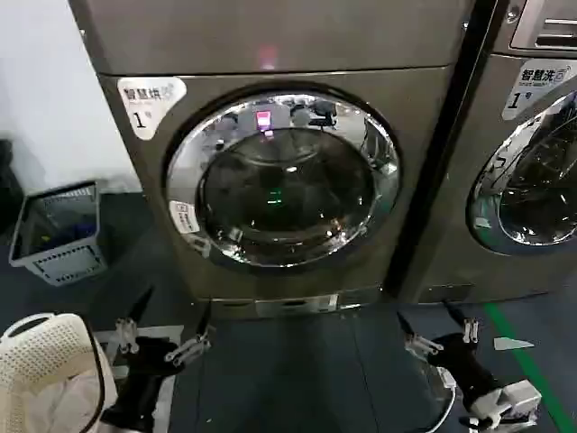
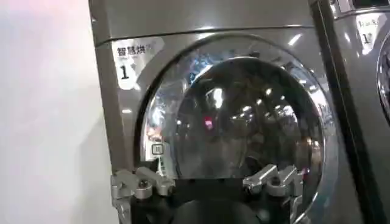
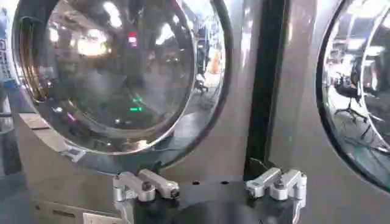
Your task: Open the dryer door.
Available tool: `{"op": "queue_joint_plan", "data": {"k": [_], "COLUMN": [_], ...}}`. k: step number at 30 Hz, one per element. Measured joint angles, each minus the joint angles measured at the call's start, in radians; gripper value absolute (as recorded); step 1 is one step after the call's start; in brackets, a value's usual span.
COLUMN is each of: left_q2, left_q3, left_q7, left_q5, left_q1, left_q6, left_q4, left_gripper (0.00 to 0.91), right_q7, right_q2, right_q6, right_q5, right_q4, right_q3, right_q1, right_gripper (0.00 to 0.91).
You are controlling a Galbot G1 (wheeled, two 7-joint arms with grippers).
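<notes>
I found the dryer door [image 1: 283, 179] closed, straight ahead. I held both the left end effector [image 1: 164, 341] and right end effector [image 1: 442, 337] low near the floor, fingers apart, ready to reach.

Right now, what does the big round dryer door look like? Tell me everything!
The dryer door is a big round porthole with a shiny chrome ring around dark, bulging glass that mirrors the room. It is shut, sitting flat in the brownish-grey metal front, with a small sticker on its lower left rim. Nothing touches it; both grippers hang low in front, well short of it.
</notes>
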State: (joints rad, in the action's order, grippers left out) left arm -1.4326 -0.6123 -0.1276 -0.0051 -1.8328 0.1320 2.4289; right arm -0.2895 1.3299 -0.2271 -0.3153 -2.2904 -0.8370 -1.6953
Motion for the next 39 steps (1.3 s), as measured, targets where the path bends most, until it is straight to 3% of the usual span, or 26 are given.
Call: {"op": "queue_joint_plan", "data": {"k": [5, 17, 28, 39], "left_q2": [0.002, 0.005, 0.001, 0.003], "left_q3": [-0.001, -0.001, -0.003, -0.006], "left_q7": [-0.005, -0.012, -0.016, -0.016], "left_q5": [-0.011, -0.026, -0.029, -0.029], "left_q1": [0.000, -0.010, -0.022, -0.034], "left_q6": [-0.004, -0.018, -0.022, -0.027], "left_q4": [0.005, 0.030, 0.040, 0.057], "left_gripper": [0.907, 0.907, 0.907, 0.907], "right_q7": [-0.021, -0.024, -0.023, -0.089], "right_q2": [-0.023, -0.195, -0.363, -0.441], "right_q6": [-0.022, 0.020, 0.039, 0.065], "right_q5": [-0.034, -0.175, -0.296, -0.380], "right_q4": [0.010, 0.095, 0.214, 0.342], "right_q3": [0.011, 0.117, 0.340, 0.604], "right_q1": [0.023, 0.164, 0.436, 0.741], "right_gripper": [0.907, 0.907, 0.907, 0.907]}}
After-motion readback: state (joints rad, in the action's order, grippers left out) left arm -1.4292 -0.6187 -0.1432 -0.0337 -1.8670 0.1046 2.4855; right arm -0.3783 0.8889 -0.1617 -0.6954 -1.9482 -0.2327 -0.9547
